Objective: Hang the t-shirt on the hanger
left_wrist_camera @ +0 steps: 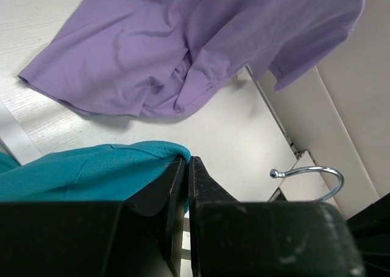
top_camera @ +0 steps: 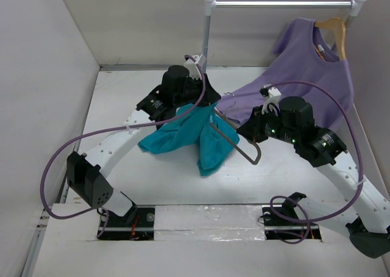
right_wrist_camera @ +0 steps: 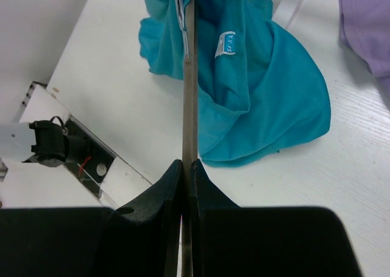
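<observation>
At table centre, top view: the t-shirt (top_camera: pixel 183 136) hangs bunched and teal from the left gripper (top_camera: pixel 207 100). One lobe trails toward 8 o'clock and another drops toward 6 o'clock onto the white table (top_camera: pixel 122 106).

- Left claw: clenched on a fold of the teal cloth. In the left wrist view the left gripper (left_wrist_camera: pixel 187 161) has its fingers pressed together, with the shirt's edge (left_wrist_camera: pixel 91 170) pinched at the tips.
- Right claw: the right gripper (top_camera: pixel 247 130) sits at 3 o'clock from the shirt and grasps the hanger (top_camera: pixel 234 144). In the right wrist view the right gripper (right_wrist_camera: pixel 186 166) is clamped on the thin dark-grey bar (right_wrist_camera: pixel 189 94), which runs straight toward 12 o'clock into the folds of the t-shirt (right_wrist_camera: pixel 274 94).
- Hanger: its lower corner juts out toward 5 o'clock of the shirt, off the cloth, in the top view. Its upper part lies among the teal folds; how far it sits inside the garment cannot be told. The chrome hook (left_wrist_camera: pixel 311 173) shows at 4 o'clock in the left wrist view, clear of the cloth.
- A white neck label (right_wrist_camera: pixel 225 44) faces out just beside the bar, at 1 o'clock from it.
- A purple t-shirt (top_camera: pixel 304 63) at 2 o'clock of the table hangs on a wooden hanger (top_camera: pixel 334 27) from the rail (top_camera: pixel 280 3), its hem spilling onto the tabletop.
</observation>
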Controlling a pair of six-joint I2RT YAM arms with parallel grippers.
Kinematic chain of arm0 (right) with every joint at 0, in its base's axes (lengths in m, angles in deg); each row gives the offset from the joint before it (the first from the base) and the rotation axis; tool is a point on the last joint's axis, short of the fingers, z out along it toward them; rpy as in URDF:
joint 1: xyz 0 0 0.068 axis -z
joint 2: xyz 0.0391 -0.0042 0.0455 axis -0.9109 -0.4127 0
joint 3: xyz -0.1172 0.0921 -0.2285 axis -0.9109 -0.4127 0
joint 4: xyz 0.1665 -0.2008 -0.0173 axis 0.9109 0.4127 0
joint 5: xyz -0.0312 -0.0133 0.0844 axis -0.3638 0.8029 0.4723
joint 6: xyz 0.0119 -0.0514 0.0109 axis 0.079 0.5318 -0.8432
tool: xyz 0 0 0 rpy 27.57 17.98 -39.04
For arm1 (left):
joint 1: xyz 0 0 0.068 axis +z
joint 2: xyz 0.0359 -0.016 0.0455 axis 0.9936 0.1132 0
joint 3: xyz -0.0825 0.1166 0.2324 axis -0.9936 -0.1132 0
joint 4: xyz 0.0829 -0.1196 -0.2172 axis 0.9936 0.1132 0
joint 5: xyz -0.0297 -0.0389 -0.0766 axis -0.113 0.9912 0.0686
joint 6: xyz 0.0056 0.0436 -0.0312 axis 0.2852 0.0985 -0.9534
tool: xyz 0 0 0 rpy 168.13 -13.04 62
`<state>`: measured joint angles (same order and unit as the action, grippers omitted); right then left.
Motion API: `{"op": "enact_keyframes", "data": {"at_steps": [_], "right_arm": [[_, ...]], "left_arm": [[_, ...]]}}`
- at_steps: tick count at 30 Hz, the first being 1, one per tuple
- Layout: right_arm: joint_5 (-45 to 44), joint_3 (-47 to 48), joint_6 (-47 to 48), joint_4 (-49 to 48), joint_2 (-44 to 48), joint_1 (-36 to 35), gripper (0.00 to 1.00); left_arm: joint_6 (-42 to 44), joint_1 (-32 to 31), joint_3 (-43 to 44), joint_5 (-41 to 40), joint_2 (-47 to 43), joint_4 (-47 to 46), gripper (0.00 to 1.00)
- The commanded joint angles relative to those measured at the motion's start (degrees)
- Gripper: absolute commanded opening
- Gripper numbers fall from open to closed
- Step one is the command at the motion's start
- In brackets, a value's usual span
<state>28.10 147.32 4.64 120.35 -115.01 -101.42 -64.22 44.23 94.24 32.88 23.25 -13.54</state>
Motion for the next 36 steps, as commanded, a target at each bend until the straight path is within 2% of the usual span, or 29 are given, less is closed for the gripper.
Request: {"op": "enact_keyframes", "data": {"at_steps": [1,8,19,25,29,33,36], "right_arm": [[1.8,3.9,0.3,-6.9,0.5,-1.1,0.00],[1.8,5.1,3.6,4.2,3.9,-1.8,0.00],[3.0,6.7,3.8,11.6,9.3,-1.8,0.00],[3.3,9.8,5.6,8.2,7.7,-0.8,0.00],[3.3,6.8,5.2,0.5,5.6,0.4,0.00],[-1.5,5.7,3.8,-5.4,4.4,0.9,0.00],[-0.5,4.2,3.0,-9.9,2.8,1.4,0.00]], "left_arm": [[1.7,-0.1,4.2,0.6,-2.9,0.6,0.00],[5.9,-0.1,10.5,-7.4,-5.1,8.7,0.00],[5.3,-0.1,13.1,-7.6,-4.4,14.9,0.00],[4.3,-1.2,13.4,-4.9,-2.6,16.5,0.00],[3.6,-2.5,14.0,-4.9,-2.5,16.6,0.00],[2.3,-2.5,13.3,-5.6,-4.6,16.6,0.00],[1.5,-2.5,13.1,-4.0,-5.5,16.3,0.00]]}}
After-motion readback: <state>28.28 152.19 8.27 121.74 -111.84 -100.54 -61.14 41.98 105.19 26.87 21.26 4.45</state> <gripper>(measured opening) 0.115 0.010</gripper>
